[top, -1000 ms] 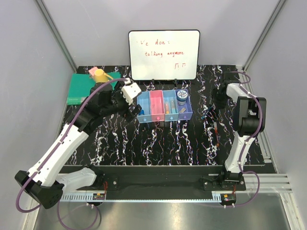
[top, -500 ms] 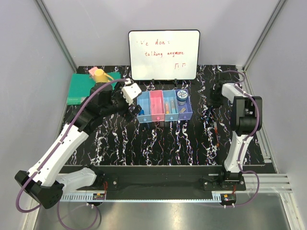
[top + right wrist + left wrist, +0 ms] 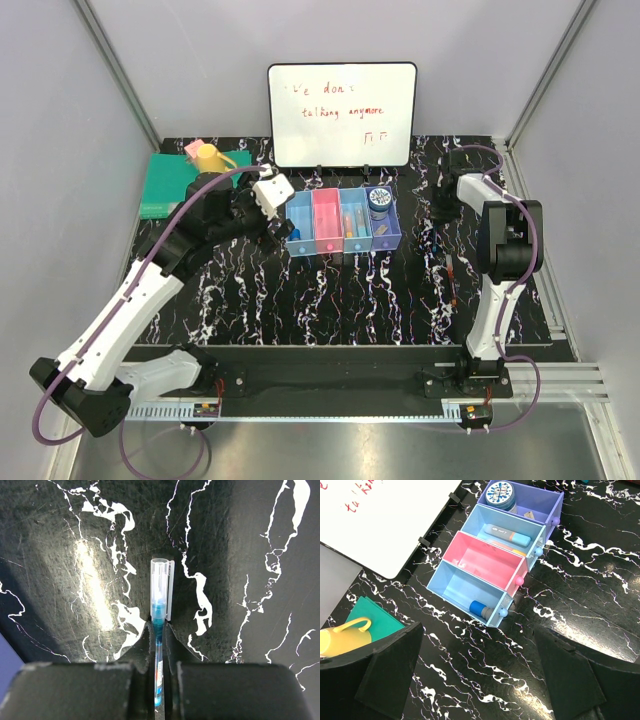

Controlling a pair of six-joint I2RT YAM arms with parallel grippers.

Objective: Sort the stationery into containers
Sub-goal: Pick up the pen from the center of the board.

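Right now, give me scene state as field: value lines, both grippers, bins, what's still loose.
left gripper: open, empty, above the table near the bins
right gripper: shut on blue pen, clear cap pointing away
bins: four joined in a row
blue end bin: blue-capped marker
pink bin: empty
middle blue bin: markers
purple bin: patterned round container
loose: pens on the table, right side

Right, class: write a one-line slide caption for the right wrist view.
Right hand shut on a thin blue pen above the black marbled table.
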